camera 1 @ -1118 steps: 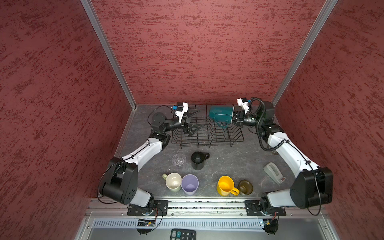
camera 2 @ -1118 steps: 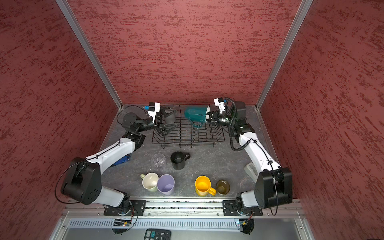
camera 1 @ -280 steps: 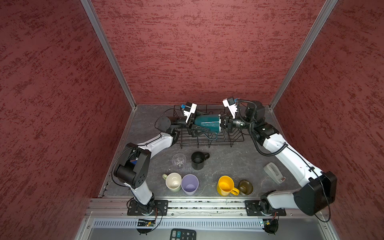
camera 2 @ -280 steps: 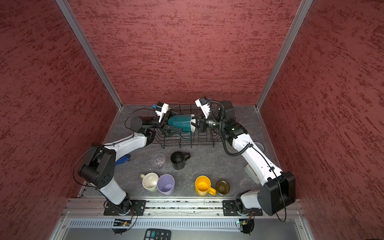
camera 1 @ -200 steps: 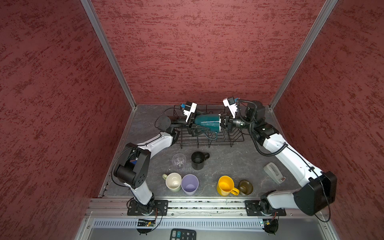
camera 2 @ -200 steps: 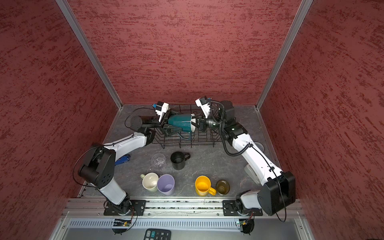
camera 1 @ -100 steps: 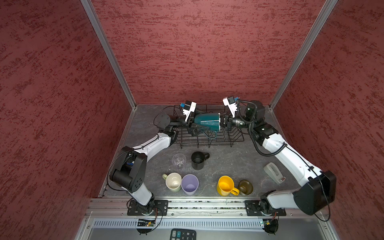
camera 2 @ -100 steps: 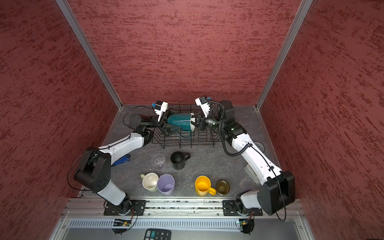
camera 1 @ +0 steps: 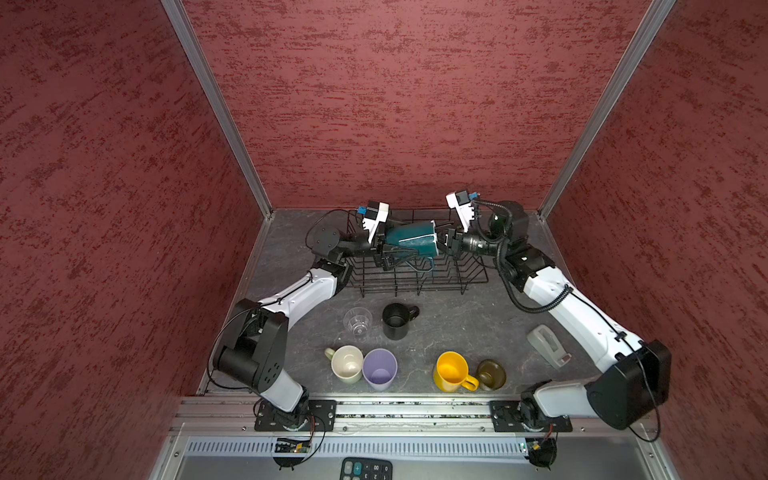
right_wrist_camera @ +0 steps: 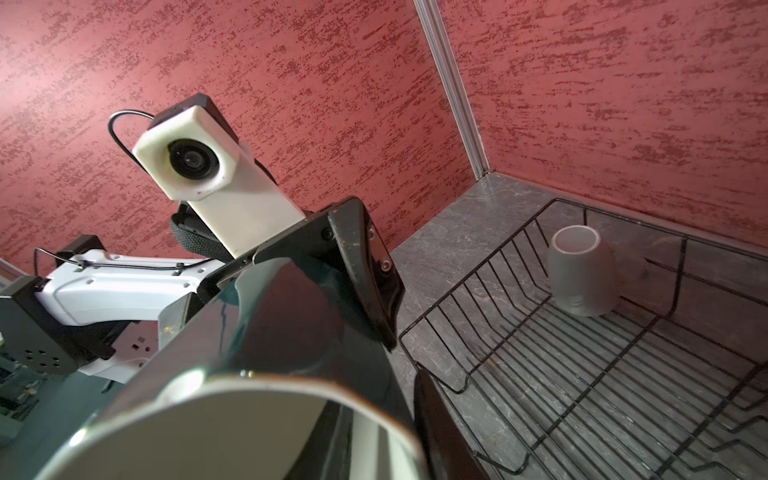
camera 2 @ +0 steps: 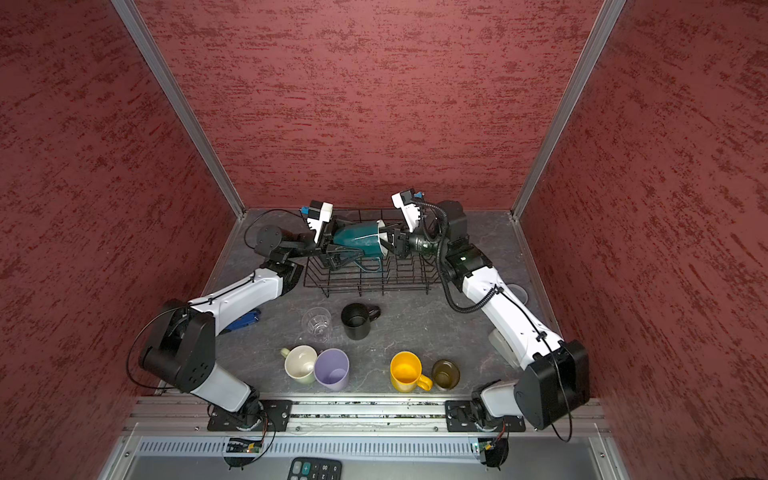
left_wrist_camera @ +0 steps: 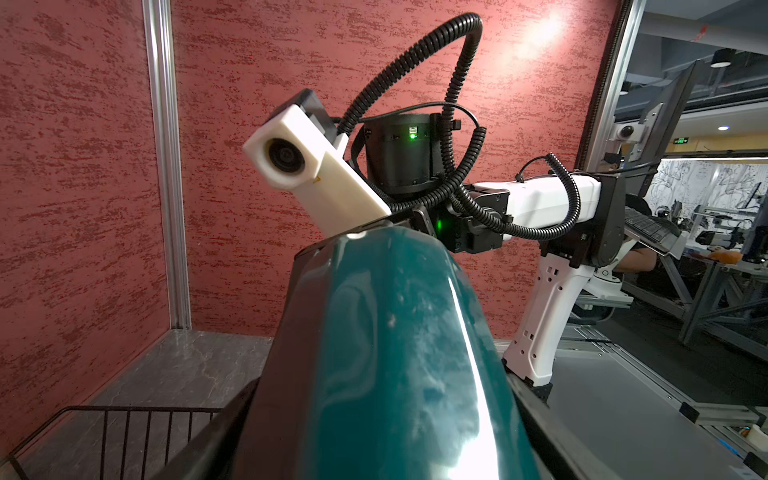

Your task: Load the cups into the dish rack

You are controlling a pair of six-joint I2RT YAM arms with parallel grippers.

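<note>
Left hand (camera 1: 394,247) spread wide, facing right hand (camera 1: 444,243).

We are in a robotics lab test cell: red textured wall panels (camera 1: 374,104) on aluminium posts (camera 1: 216,108) box in a stone-look tabletop (camera 1: 449,324), and two arms (camera 1: 299,295) are bolted to a metal rail (camera 1: 415,411). Beyond the open side we see office desks (left_wrist_camera: 719,270) and ceiling lights (left_wrist_camera: 725,128).
</note>
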